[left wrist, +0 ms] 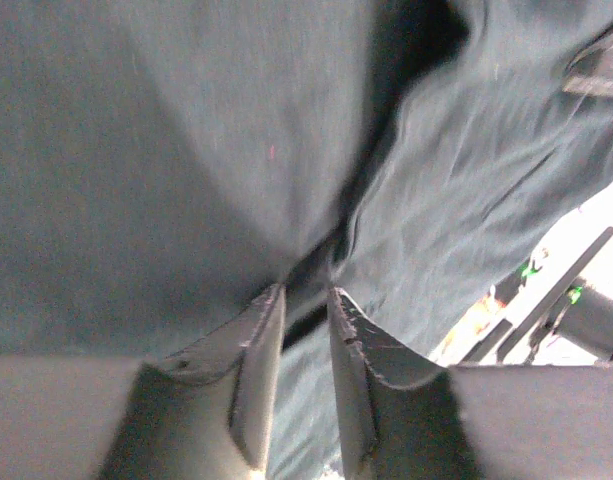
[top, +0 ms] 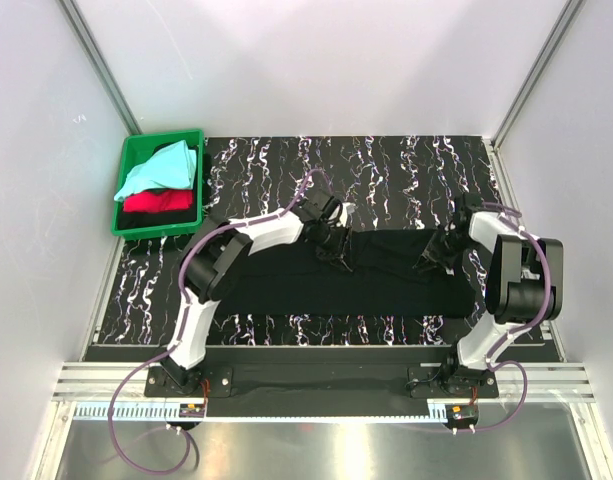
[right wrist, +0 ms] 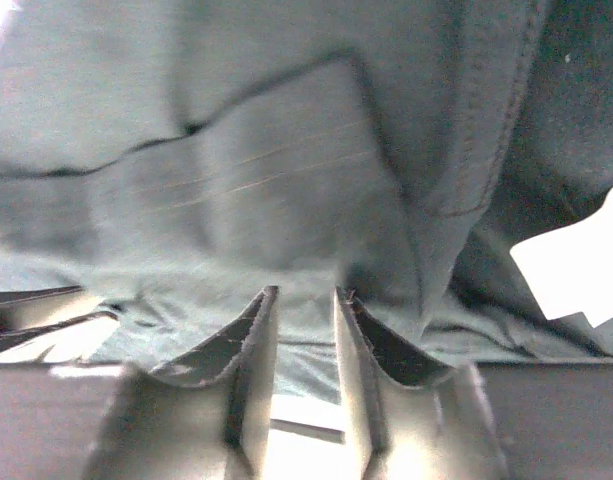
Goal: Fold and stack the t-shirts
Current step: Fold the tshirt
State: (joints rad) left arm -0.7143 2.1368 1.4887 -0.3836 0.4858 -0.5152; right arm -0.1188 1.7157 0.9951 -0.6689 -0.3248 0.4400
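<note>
1. From the overhead view, the black t-shirt (top: 386, 275) lies stretched wide across the middle of the black, white-streaked tabletop (top: 386, 180), between my two arms.
2. My left pincer (top: 333, 247) is down over the middle of the shirt. My right pincer (top: 433, 257) is down over the shirt too, further to the right. The two are well apart.
3. Left wrist view: my two fingers (left wrist: 256, 340) stand close together with only a narrow gap. A raised ridge of dark cloth runs straight into that gap at the tips. My left pincer is partly open, not holding the black t-shirt.
4. The cloth fans out beyond the tips in soft creases and fills nearly the whole left wrist view.
5. Right wrist view: my fingers (right wrist: 251, 340) are also drawn close, and dark cloth with a stitched hem lies beyond the tips, and the gap between them is empty. My right pincer is partly open too, not holding the black t-shirt.
6. Bright light shows beneath the cloth at the bottom of the right wrist view.
7. At the table's far left corner sits a green crate (top: 154, 229). Inside it, a pale aqua t-shirt (top: 161, 170) lies crumpled on top of a red t-shirt (top: 158, 202).
</note>
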